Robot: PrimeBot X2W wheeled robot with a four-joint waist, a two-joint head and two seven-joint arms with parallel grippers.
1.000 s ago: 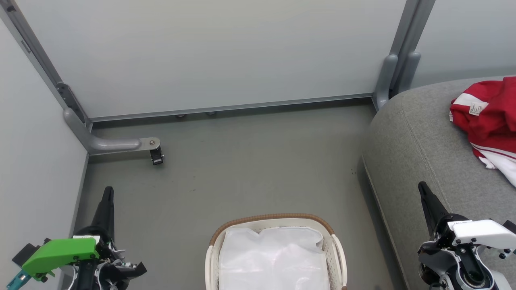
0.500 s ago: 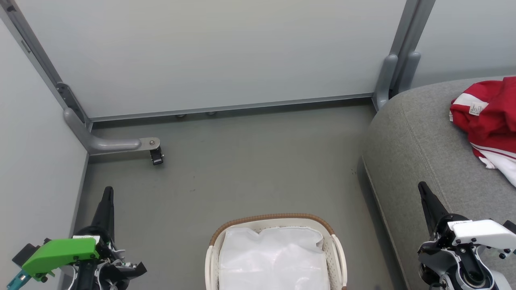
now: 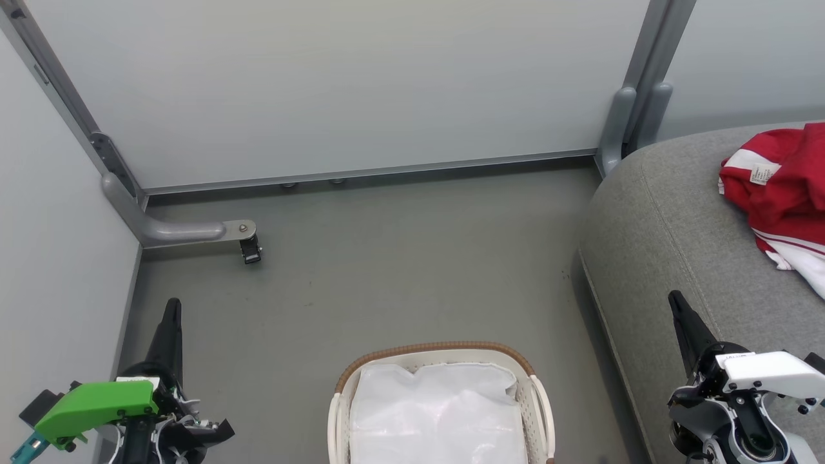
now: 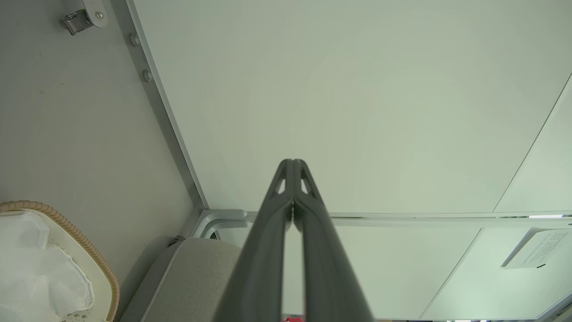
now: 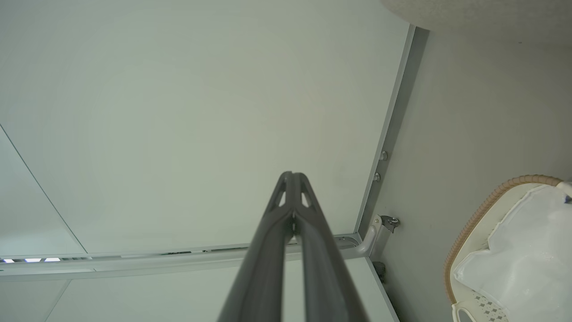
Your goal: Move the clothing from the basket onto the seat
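Note:
Red clothing with white panels and a small label lies on the grey seat at the right edge. The white basket with its brown rim stands on the floor at the bottom centre; inside it I see a white liner sheet and no red cloth. My left gripper is at the lower left, shut and empty, well left of the basket. My right gripper is at the lower right over the seat's front edge, shut and empty. Both wrist views show their fingers pressed together: left gripper, right gripper.
Pale partition panels close off the back and left. A grey metal foot with a small black caster stands on the floor at the left. A grey post rises beside the seat's far corner. Open grey floor lies beyond the basket.

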